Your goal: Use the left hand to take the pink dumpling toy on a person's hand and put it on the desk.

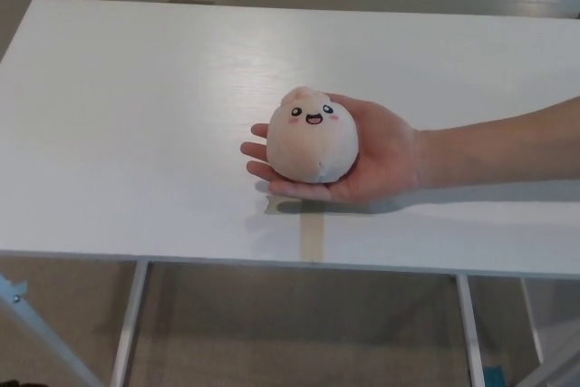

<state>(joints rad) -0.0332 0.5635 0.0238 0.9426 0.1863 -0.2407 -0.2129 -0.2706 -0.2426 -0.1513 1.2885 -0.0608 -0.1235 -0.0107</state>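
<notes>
A: We see the pink dumpling toy (312, 136) sitting in a person's hand (376, 159), which reaches in palm up from the right, its forearm stretching off the right edge.

B: And its look? We make it a round, soft ball of pale peach-pink, with a small pinched tuft on top.

A: Yes, and a little face on the upper front: two dark eyes, rosy cheek spots, an open smiling mouth. There's a faint greyish mark low on its front, perhaps a stain or a shadow; we can't tell which.

B: Where does it sit over the desk (136, 115)?

A: Over the white top, near the middle and towards the near edge. A strip of tape (312, 235) lies on the desk just nearer than the hand.

B: And the robot's hands?

A: Neither the left nor the right shows, so we can't tell their state.
</notes>
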